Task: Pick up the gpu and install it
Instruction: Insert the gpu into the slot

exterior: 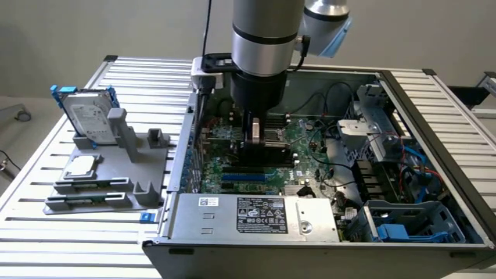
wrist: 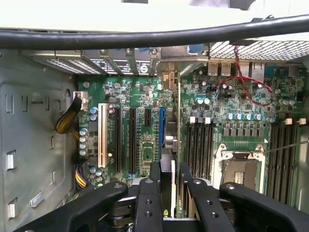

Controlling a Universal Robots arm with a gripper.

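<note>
Motherboard (wrist: 140, 96) under gpu (exterior: 268, 156) between fingers (wrist: 147, 200)

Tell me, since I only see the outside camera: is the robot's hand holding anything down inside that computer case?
Observer: Yes. The wrist camera shows the hand clamped on the gpu, seen edge-on between its two fingers.
Visitor: Is it near a place to plug in?
Observer: It sits close beside a blue slot on the motherboard; whether it has entered I cannot tell.
Visitor: Are other cards in there?
Observer: No, the white slot and the black slots next to it stand bare.
</note>
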